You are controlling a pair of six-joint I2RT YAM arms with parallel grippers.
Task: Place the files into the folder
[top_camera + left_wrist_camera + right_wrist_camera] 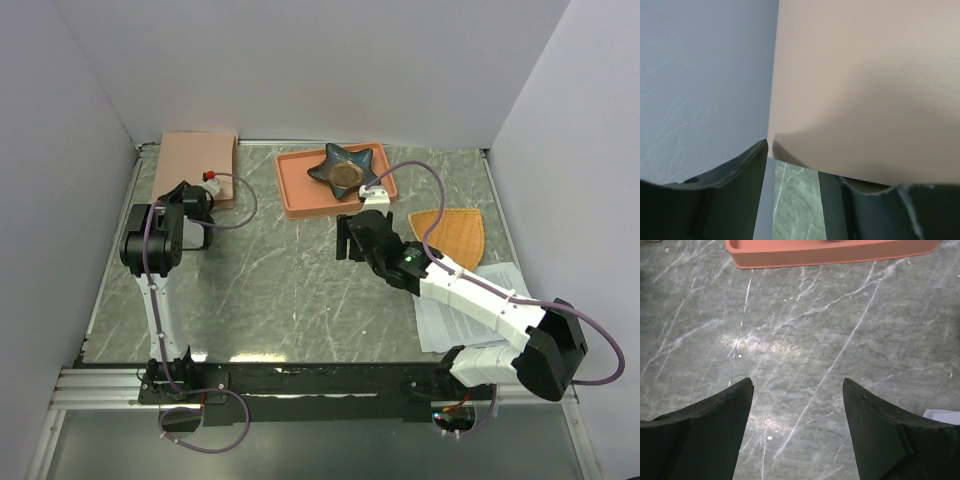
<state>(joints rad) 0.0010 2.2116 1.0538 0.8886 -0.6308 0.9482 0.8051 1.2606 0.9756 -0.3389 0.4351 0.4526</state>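
Looks down past the right gripper [797, 385], dark fingers [705, 435] spread wide apart, onto a grey-green marble table [840, 330] veined in white, with the near rim of a salmon-orange tray [830, 255] at the far edge and a white corner of paper [945, 416] low at the right.

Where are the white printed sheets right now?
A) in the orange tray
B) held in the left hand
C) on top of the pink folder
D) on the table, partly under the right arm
D: the files lie on the table by its right edge, the right arm crossing over them, far from the folder.
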